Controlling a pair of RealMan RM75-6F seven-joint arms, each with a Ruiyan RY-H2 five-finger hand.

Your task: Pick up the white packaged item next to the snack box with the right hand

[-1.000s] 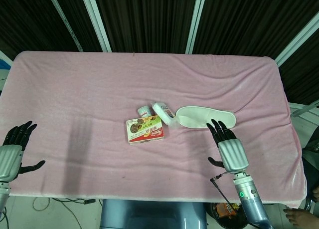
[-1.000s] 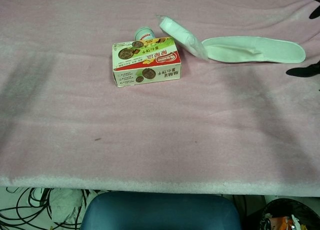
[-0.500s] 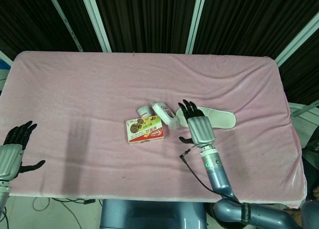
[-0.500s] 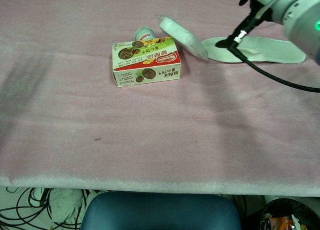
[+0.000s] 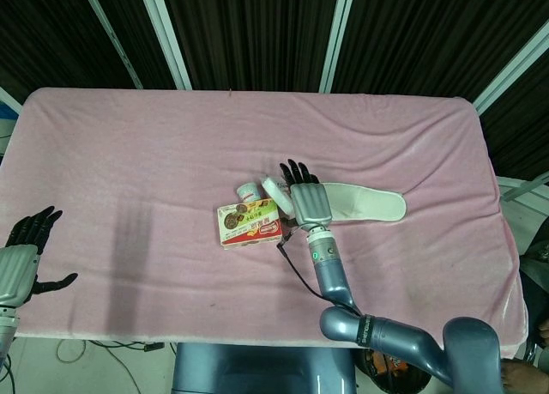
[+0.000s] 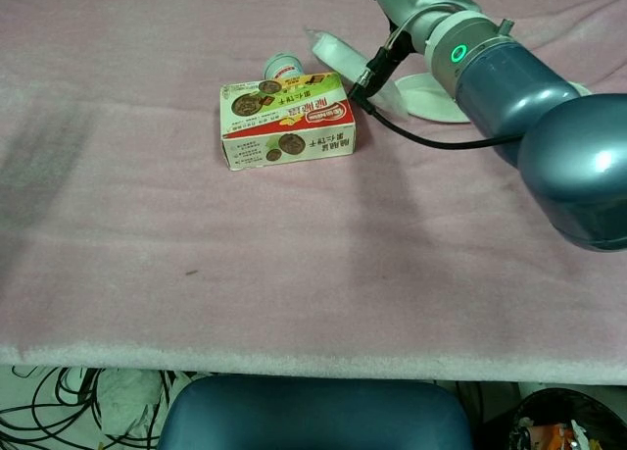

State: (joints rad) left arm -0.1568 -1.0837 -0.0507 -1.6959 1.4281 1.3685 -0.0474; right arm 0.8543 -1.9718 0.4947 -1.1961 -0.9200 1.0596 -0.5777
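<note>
Right hand [image 5: 307, 201] spread, above white packaged item [image 5: 278, 190]

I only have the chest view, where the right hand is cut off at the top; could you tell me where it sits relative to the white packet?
Observer: In the head view the right hand is over the packet and hides part of it.
Operator: Are its fingers closed?
Observer: No, they are stretched out and apart, pointing away from the robot. It holds nothing.
Operator: And the left hand?
Observer: The left hand is at the near left edge of the table, open and empty.
</note>
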